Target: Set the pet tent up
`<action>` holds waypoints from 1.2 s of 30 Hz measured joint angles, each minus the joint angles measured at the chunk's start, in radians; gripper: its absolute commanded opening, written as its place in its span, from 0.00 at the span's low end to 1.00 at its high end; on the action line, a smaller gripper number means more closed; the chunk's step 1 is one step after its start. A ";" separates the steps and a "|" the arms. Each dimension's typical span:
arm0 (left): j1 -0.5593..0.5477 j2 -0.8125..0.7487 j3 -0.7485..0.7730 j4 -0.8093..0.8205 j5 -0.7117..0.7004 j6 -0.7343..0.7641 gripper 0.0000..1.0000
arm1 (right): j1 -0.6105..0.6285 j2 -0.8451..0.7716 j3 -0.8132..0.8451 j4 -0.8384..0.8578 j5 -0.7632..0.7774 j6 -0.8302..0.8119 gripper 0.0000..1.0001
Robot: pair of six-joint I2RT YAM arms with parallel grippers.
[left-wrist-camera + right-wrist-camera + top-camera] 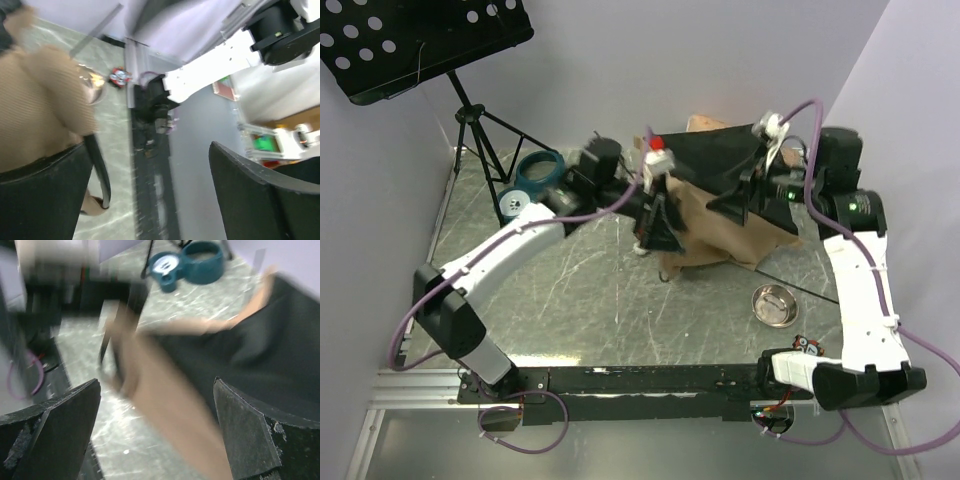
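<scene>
Pet tent [720,235]: collapsed heap at mid-rear of table [620,300]; tan fabric crumpled toward the front, black base panel [705,155] tilted up behind it; not standing.
L gripper [657,225]: at tent's left edge, pointing almost level over the tan fabric; jaws spread wide, nothing clamped.
L wrist view: one finger [260,200] far out at lower right; tan fabric & black cloth fill the left side, blurred; the other finger is at lower left.
R gripper [156,390]: at tent's right side; jaws fully apart, nothing pinched; tan & black fabric lie beyond the gap, w/ motion blur.
R arm [860,290]: runs from its base at the near-right corner up along table's right side, wrist turned in toward tent.
Blue double bowl [532,180]: rear left of table, well apart from tent, beside L arm [510,250].
Steel bowl [775,304]: on table at near right, in front of the tan fabric, not touching it.
Music stand [420,40]: rear-left corner, its tripod at table's edge.
</scene>
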State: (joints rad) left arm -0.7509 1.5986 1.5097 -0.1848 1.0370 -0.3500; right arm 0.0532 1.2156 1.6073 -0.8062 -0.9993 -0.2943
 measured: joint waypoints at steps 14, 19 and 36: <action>0.421 -0.089 0.106 -0.570 0.019 0.584 0.85 | 0.180 -0.008 -0.201 -0.132 0.051 -0.151 0.95; 0.431 -0.133 0.040 -0.486 -0.038 0.554 0.84 | 0.168 -0.062 -0.198 -0.115 0.064 -0.134 0.98; 0.600 -0.146 -0.117 -0.222 -0.151 0.389 0.26 | 0.129 -0.444 -0.063 0.103 0.198 0.107 1.00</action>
State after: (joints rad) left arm -0.1509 1.4521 1.3930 -0.4068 0.8856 0.0387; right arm 0.1825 0.7712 1.5444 -0.7029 -0.8013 -0.1871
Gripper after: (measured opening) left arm 0.423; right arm 0.997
